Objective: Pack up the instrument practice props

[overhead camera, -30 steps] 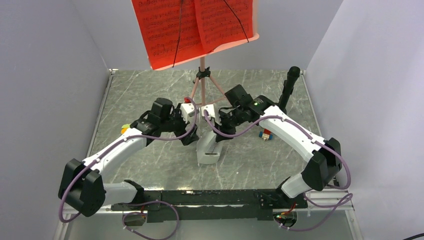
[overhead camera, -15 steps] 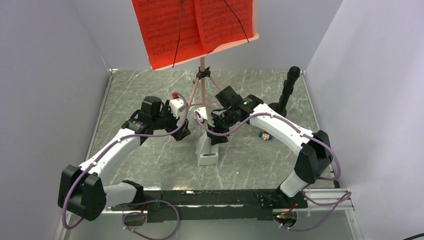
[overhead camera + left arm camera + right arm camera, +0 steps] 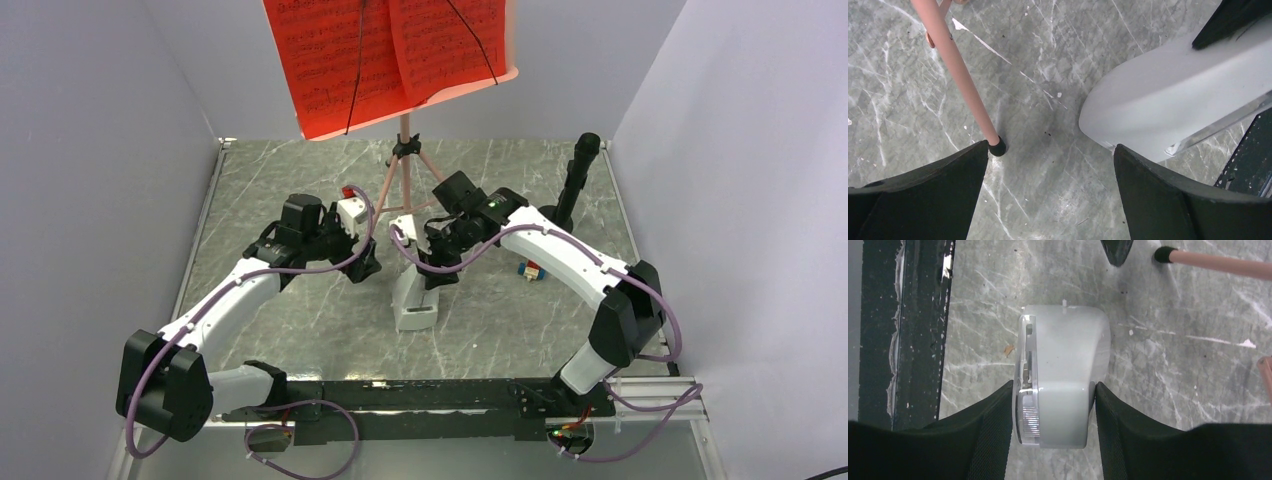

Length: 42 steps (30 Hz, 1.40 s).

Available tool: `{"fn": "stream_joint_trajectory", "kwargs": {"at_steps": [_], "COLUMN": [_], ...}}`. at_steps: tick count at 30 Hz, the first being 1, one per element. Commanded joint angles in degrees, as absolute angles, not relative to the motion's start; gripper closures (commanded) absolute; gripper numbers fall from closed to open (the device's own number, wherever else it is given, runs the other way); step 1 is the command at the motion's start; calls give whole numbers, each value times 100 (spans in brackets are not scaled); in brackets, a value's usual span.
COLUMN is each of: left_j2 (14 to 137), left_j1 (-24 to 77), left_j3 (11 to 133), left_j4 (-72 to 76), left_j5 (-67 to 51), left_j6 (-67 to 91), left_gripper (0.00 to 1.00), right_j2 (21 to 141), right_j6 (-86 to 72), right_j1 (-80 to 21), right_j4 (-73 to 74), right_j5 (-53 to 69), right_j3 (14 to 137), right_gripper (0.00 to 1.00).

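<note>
Right gripper (image 3: 1052, 387) pinches the metronome (image 3: 1063, 355), which lies on the counter (image 3: 1173, 390) near the stand leg (image 3: 955, 70). Left gripper (image 3: 1050, 150) is spread and empty.
Risk: the smooth, tapered shell slips or pivots on lift, and the left gripper nudges the tripod.

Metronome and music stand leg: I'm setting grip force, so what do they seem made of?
The metronome looks like smooth white moulded plastic, semi-matte, with rounded edges and a clear ribbed strip along one side. The music stand leg is probably thin metal tube under a pink coating, going by its straight, even, slightly shiny surface. Its black foot cap looks like rubber or soft plastic.
</note>
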<state>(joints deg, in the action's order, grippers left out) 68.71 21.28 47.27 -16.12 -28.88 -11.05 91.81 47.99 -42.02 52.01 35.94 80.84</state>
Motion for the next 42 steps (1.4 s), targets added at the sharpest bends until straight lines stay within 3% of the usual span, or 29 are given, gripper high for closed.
{"fn": "stream_joint_trajectory", "kwargs": {"at_steps": [1,15,24,31,42], "left_j2": [6751,7055,7193,7272,7289], "left_j1": [2101,2098,2101,2110,2118], "left_j3": [4779,4891,4935,4987,4980], "left_j4": [-1426,-1207,-1090,-1060,-1034], "left_j5": [-3135,-3466,-3607,-3692,-3724], "left_j6": [-1025,-820,-701,-619,-594], "left_gripper": [1,1,1,1,1], "right_j2": [8866,7221,6456,6791,7540], "right_j6": [5228,6579,8568,9743,10353], "right_j1": [-3915,-2354,-270,1347,2131], "right_j4": [6240,7552,8118,8207,8276], "right_j5": [3425,2685,1945,1658,1515], "right_j3": [8262,7429,6546,7016,8108], "right_gripper": [100,100,100,100,100]}}
